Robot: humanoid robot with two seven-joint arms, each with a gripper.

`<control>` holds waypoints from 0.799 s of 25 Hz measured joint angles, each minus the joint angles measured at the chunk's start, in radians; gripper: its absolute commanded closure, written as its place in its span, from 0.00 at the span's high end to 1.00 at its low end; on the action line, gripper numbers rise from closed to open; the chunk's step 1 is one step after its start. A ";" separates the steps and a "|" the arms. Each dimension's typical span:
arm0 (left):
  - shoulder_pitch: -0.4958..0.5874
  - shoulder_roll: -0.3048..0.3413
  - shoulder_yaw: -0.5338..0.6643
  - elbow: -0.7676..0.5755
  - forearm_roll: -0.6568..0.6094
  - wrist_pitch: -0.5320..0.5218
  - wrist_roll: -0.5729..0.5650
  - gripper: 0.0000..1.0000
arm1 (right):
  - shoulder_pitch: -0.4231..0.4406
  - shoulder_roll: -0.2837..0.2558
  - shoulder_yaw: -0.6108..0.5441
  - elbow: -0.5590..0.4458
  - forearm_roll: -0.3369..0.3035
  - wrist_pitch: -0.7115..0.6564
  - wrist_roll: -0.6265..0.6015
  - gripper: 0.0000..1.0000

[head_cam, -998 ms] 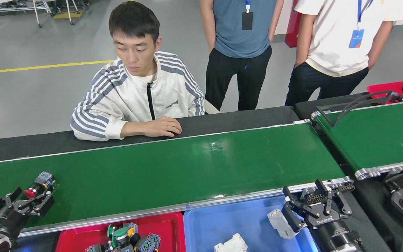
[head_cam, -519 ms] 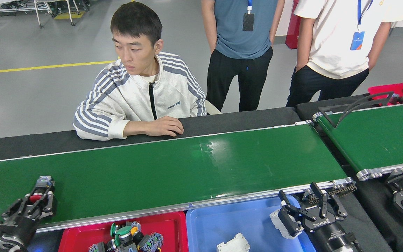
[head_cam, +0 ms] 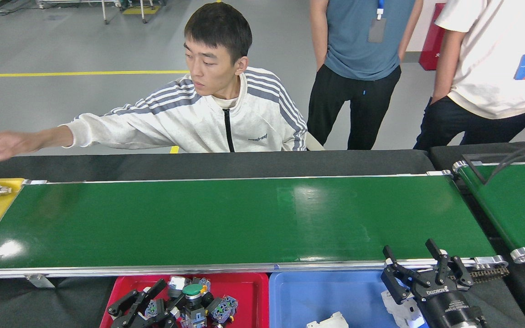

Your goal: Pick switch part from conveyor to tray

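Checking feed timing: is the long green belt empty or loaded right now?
Empty. The conveyor shows only bare glossy green from end to end; the switch parts sit in the red tray below it.

The left gripper (head_cam: 141,306) is half lost among parts in the red tray (head_cam: 258,291), its grip unclear. The frame's bottom edge crops both trays; the blue tray (head_cam: 308,296) shows only its top.

Grey glossy floor (head_cam: 84,41) fills the upper frame, a yellow line (head_cam: 80,73) crossing its upper left.
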 measured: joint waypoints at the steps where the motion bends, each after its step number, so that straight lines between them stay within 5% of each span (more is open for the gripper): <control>1: 0.000 0.000 0.014 0.000 0.000 0.051 0.000 1.00 | 0.000 0.000 0.000 0.000 0.000 0.000 0.000 0.99; 7: 0.006 0.000 0.079 0.000 0.001 0.327 0.000 1.00 | 0.021 0.001 -0.001 -0.014 0.000 0.000 0.000 0.99; 20: 0.002 0.039 0.109 -0.002 -0.109 0.444 -0.001 1.00 | 0.137 0.007 -0.080 -0.054 0.000 0.035 -0.009 0.99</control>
